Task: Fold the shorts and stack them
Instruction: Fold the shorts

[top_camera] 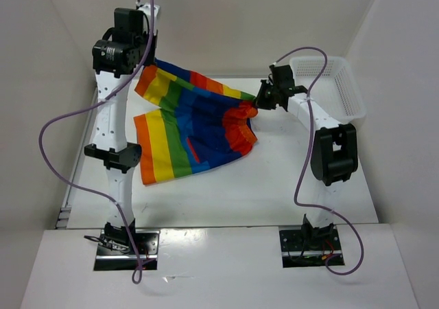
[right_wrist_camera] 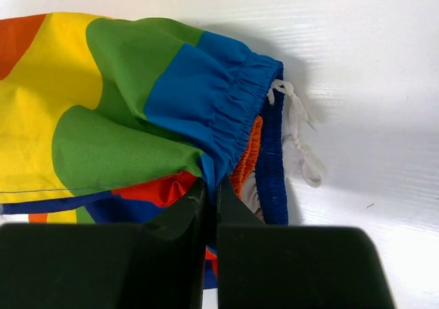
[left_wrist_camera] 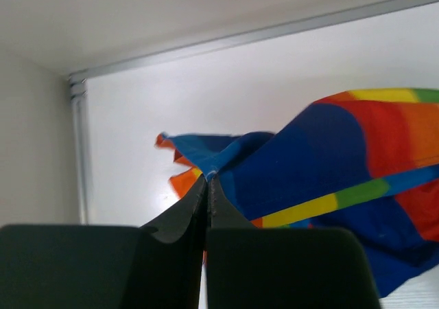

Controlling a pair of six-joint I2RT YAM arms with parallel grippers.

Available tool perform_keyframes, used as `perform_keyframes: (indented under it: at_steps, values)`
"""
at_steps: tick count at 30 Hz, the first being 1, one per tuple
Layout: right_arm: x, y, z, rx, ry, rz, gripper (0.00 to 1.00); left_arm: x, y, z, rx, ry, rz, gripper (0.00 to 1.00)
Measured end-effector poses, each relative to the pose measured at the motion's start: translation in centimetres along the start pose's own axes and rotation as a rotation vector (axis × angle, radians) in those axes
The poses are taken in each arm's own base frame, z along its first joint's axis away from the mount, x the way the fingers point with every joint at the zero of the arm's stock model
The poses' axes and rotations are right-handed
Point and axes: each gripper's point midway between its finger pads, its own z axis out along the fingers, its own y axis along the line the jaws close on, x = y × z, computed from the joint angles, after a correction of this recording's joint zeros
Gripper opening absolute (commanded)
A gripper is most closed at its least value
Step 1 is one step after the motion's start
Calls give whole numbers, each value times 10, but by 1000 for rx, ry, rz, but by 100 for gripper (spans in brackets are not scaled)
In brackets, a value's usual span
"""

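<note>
1. Where the surface (top_camera: 274, 185) nears its far edge, the shorts (top_camera: 192, 123) stretch across, partly lifted.
2. White mesh basket (top_camera: 343, 82) sits at the far right corner.
3. Left gripper (left_wrist_camera: 208, 185) pinches a blue fold of them; right gripper (right_wrist_camera: 211, 185) pinches the waistband (right_wrist_camera: 219, 110).
4. White drawstring (right_wrist_camera: 298, 130) trails beside the waistband.

We saw the shorts (top_camera: 188, 127) stretched across the middle of the bench (top_camera: 274, 185) from the left arm (top_camera: 113, 127) to the right arm (top_camera: 322, 134), blocking that span. Bare bench lay open nearer the bases. The white basket (top_camera: 353, 89) filled the far right corner.
</note>
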Motion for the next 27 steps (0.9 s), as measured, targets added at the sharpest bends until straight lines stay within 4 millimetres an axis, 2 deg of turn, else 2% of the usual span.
perform_keyframes:
  at_steps: [2,5,9,11,12,14,17,21,27]
  values:
    - [-1,2,-1,-7,-4,-1,0,11,9,-1,-53,52,10,0]
    - [-2,4,-1,-17,-7,-3,0,41,13,-4,-155,169,64,0]
    - [-3,5,-1,-26,-10,-5,0,85,-3,-8,-125,217,102,0]
    - [-3,6,-1,-27,-10,-6,0,115,7,-18,-90,233,68,0]
    - [-3,6,-1,-28,-10,-5,0,125,19,-24,-87,228,33,0]
    - [-1,13,-1,-62,2,-7,0,128,36,-29,-72,174,-38,0]
    - [4,25,0,-82,8,-27,0,133,44,-33,-43,99,-77,0]
    - [6,20,-5,-58,-3,-26,0,147,34,-42,32,48,-95,0]
    - [15,14,-27,-37,-15,-27,0,160,18,-66,127,-22,-104,0]
